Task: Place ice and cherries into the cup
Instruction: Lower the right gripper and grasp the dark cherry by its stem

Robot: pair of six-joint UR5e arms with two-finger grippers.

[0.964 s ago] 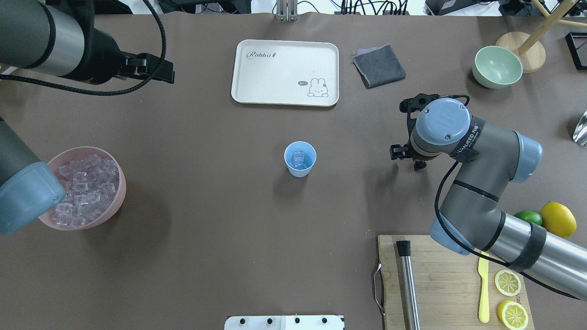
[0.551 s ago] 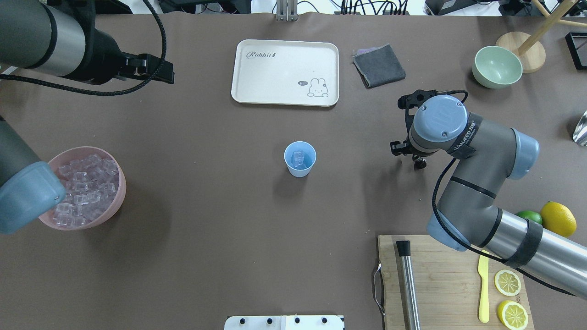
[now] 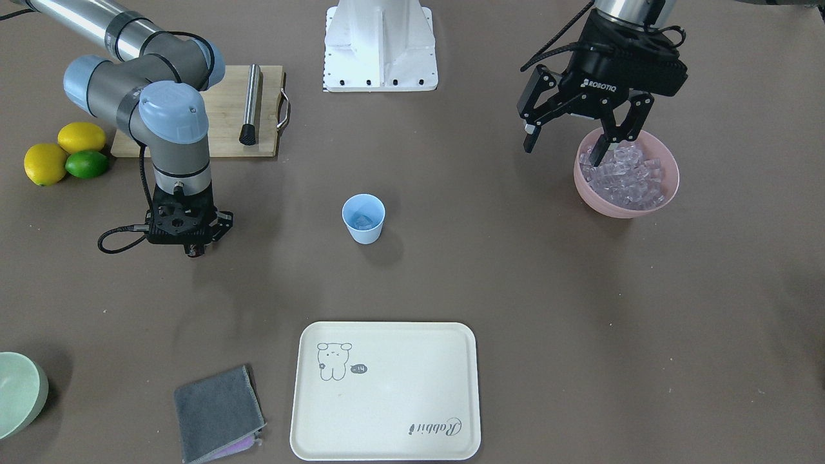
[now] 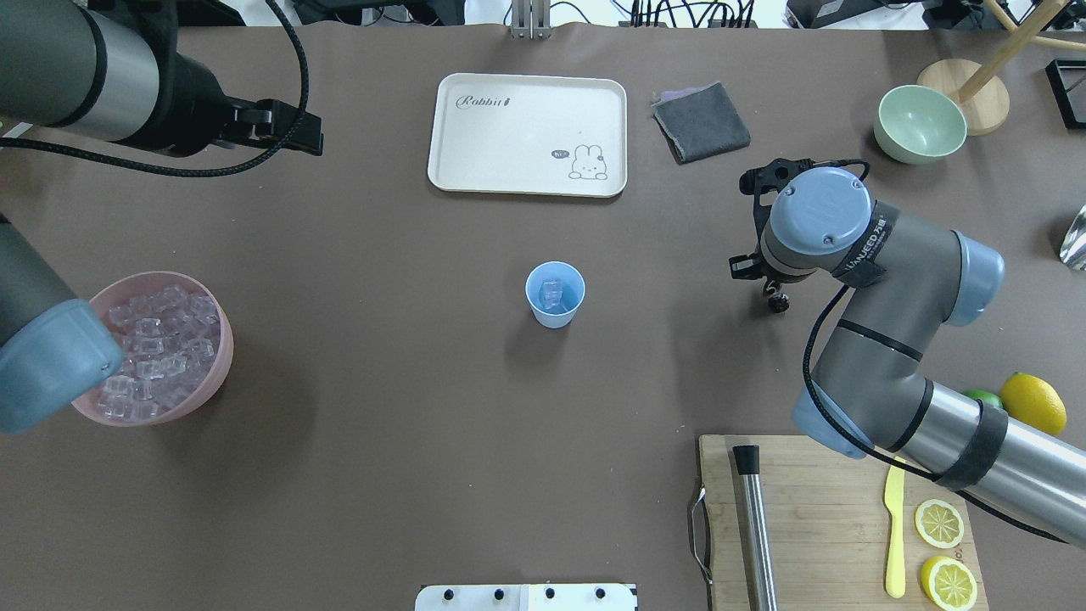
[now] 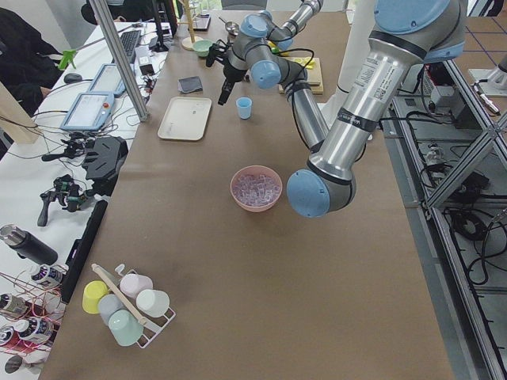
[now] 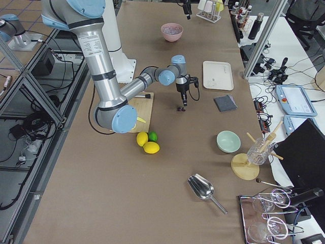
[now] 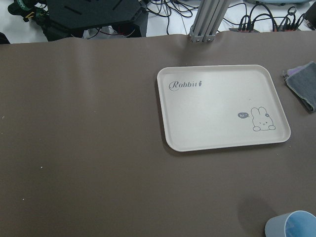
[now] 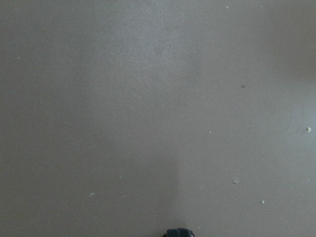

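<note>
The cup (image 4: pixel 555 294) stood upright near the middle of the table (image 4: pixel 382 475), with a few cubes of ice (image 4: pixel 551 294) at its bottom, too jumbled to count. Well off to the cup's right, a small dark, glossy bit of the cherries (image 4: pixel 776 303) showed just below the right gripper (image 6: pixel 184 103). The wrist hid that gripper's fingers from above, so it could not be told whether the jaws pinched the fruit or only stood over it. The right wrist camera gave bare table and a dark sliver cut off at its lower edge. Well to the cup's left sat the pink bowl (image 4: pixel 219 373), heaped with more ice and partly covered by the left arm (image 4: pixel 47 365) in the overhead view. Also left of the cup, the left gripper (image 3: pixel 567 145) hung with its fingers spread wide and nothing between them. One fingertip overlapped the bowl in the front-facing view, contact unclear. Beyond the cup lay the tray (image 4: pixel 530 136). Right of the cup and nearer the robot, the lime (image 4: pixel 984 397) was mostly hidden behind the right arm (image 4: pixel 882 373).
</note>
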